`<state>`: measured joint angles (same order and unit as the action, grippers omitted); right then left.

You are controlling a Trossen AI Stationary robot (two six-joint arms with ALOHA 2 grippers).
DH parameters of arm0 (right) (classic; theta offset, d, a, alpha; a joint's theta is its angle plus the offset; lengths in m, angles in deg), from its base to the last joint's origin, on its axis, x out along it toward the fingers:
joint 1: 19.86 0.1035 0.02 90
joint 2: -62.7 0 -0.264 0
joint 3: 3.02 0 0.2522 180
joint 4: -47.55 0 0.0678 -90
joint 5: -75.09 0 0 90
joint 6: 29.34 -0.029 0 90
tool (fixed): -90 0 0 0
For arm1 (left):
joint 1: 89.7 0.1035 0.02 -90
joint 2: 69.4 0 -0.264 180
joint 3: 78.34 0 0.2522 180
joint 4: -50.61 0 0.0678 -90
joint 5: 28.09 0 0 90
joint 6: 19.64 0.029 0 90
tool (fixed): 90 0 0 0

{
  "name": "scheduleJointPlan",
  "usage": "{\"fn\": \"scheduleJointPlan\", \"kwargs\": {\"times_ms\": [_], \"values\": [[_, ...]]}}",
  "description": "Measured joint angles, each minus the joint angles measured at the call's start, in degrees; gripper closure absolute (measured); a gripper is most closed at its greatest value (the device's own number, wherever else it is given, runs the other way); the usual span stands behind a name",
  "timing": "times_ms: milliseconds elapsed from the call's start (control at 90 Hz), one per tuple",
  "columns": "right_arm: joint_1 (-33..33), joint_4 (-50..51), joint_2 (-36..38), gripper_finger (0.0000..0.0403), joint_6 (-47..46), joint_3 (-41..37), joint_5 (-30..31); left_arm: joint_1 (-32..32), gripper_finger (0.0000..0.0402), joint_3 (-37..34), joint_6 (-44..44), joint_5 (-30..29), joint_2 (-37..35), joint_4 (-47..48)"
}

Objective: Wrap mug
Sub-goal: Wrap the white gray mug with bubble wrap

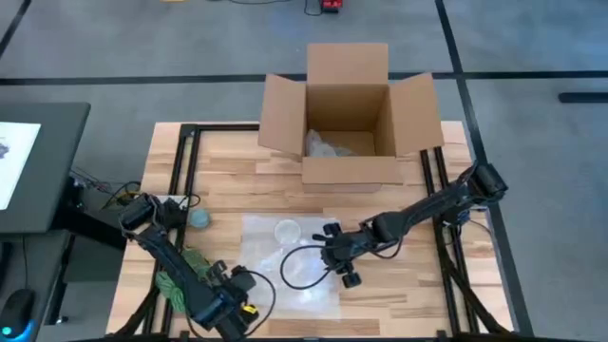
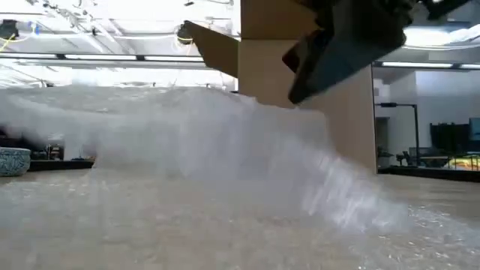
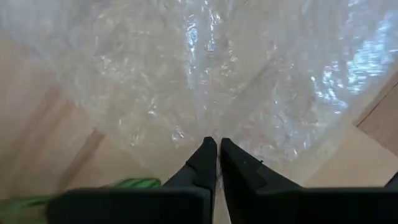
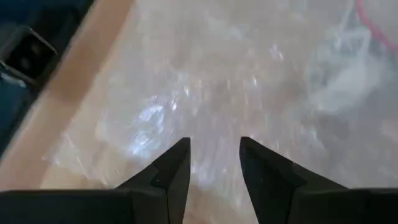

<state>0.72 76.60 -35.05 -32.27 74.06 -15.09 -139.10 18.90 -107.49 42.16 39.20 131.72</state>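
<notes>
The clear mug [image 1: 287, 231] stands on the bubble wrap [image 1: 285, 271] just beyond the released right tool [image 1: 334, 255], the farther one, while the clenched left tool [image 3: 212, 148] pinches the sheet's near edge.

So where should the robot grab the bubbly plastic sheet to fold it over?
Probably the bubble wrap is best pinched at a free edge, since it is thin and partly lifted off the table. The right gripper, fingers open, hovers over it; coming down at the sheet's near-right edge and lifting inward looks easiest.
</notes>
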Motion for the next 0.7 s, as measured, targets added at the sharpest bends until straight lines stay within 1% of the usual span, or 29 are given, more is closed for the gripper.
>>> {"fn": "scheduleJointPlan", "kwargs": {"times_ms": [100, 189, 289, 422, 489, 567, 644, 700], "values": [[-0.09, 3.09, 0.9, 0.0275, 1.64, 2.0, 0.32, -0.32, 0.0402, -0.49, -0.87, -0.1, 0.0, -1.26], [-0.07, 2.78, 2.58, 0.0275, 3.2, 3.65, 0.33, -0.37, 0.0402, -1.26, -0.98, -1.27, 0.0, -3.99], [-0.67, -2.04, 3.81, 0.0275, 4.21, 4.85, 0.33, -0.35, 0.0402, -1.92, 0.5, -2.89, 0.11, -8.53], [-2.99, -9.73, 3.24, 0.0275, 5.37, 4.84, 0.42, -0.35, 0.0402, -3.19, 1.52, -3.1, 0.17, -13.56], [-4.68, -12.75, 2.0, 0.0275, 5.36, 4.84, 0.5, -0.41, 0.0402, -3.24, 1.37, -3.12, 0.17, -13.93], [-6.25, -12.65, 1.58, 0.0275, 4.7, 4.62, 0.46, -0.42, 0.0402, -3.24, 1.62, -3.13, 0.2, -13.75], [-8.24, -15.18, 0.28, 0.0275, 4.52, 4.98, 0.41, -0.42, 0.0402, -3.24, 2.05, -3.11, 0.2, -12.73], [-9.41, -14.25, -0.03, 0.0275, 4.46, 4.74, 0.27, -0.4, 0.0401, -3.25, 2.07, -3.09, 0.21, -12.16]]}}
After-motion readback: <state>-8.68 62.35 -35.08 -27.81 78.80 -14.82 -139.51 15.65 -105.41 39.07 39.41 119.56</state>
